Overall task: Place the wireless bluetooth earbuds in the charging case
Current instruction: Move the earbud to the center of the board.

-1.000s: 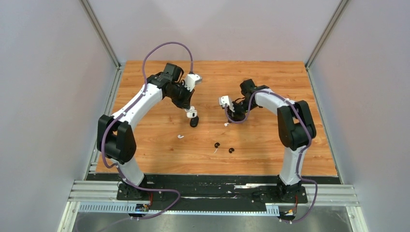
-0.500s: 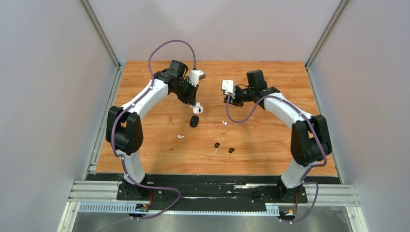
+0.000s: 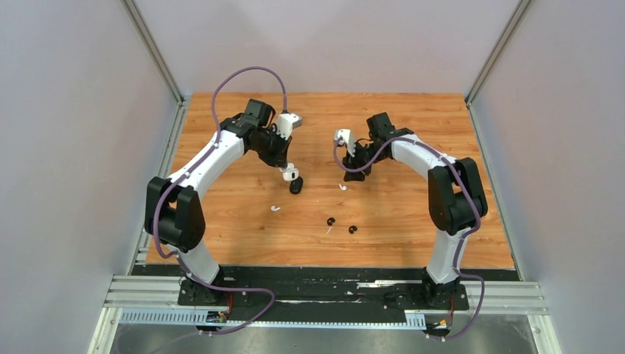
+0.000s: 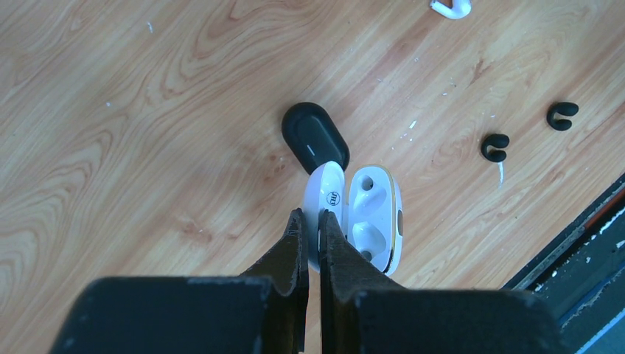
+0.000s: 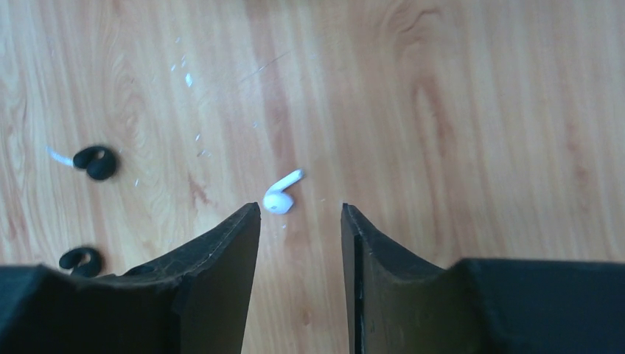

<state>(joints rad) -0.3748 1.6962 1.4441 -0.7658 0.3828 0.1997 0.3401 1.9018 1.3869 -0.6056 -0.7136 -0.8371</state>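
Note:
My left gripper is shut on the lid of an open white charging case with empty sockets, held well above the table next to a shut black case. In the top view the left gripper and the white case are just behind the black case. My right gripper is open and empty, and a white earbud lies just beyond its left fingertip. In the top view the right gripper is close behind that earbud. A second white earbud and two black earbuds lie nearer the front.
The wooden table is ringed by grey walls on the left, back and right. A black rail runs along the near edge. The black earbuds also show in the left wrist view and in the right wrist view.
Both arms swung back and up half a second ago and have come down again. The left still holds the white case near the black case. The right is back over the white earbud.

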